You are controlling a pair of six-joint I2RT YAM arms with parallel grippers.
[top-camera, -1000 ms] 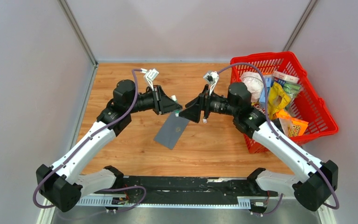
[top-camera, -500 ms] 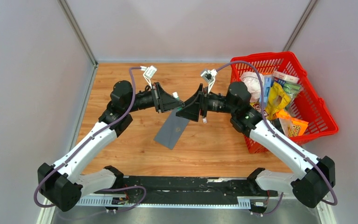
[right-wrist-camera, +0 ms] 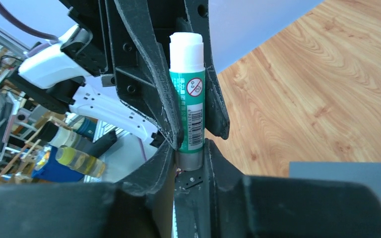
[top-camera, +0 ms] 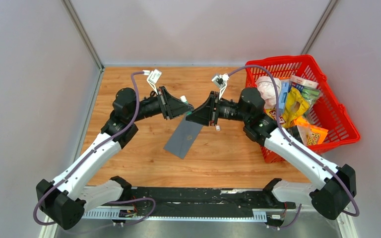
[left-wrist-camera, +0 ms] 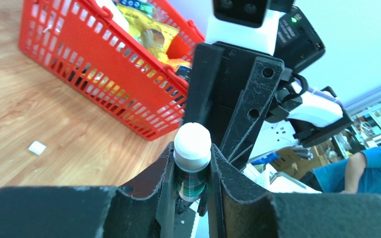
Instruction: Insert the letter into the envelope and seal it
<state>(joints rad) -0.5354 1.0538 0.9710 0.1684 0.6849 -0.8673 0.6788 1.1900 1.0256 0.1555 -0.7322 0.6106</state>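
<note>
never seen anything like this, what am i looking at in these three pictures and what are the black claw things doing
These are two robot arms bolted at the near edge of a wooden table. One picture looks down from above and behind the arms. The other two come from a small camera on each wrist, so each shows that arm's own fingers at the bottom. The "claws" are the grasping parts. The left end effector and the right end effector meet in mid-air, and both appear clamped on one glue stick, which is green with a white cap. Below them a dark grey envelope lies flat on the wood. On the right stands a red basket full of snack packets.
</note>
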